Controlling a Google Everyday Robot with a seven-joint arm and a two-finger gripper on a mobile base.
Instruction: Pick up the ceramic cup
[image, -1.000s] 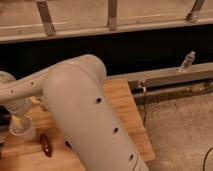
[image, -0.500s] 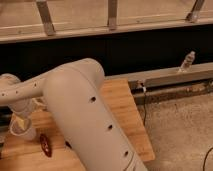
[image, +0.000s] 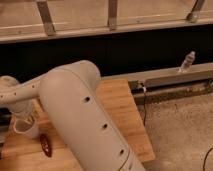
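One small white ceramic cup (image: 26, 129) on wooden table (image: 120, 107) at far left, gripper (image: 21, 117) directly above it, jaw state can't tell, big beige arm (image: 80, 115) occluding.

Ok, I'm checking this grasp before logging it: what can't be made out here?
All in the camera view:
- Gripper: above the ceramic cup; the arm hides its fingers.
- Ceramic cup: rim partly covered by the gripper.
- Wooden table: largely hidden behind the arm.
- Dark red object: too blurred to identify.
- Bottle: too small for detail.
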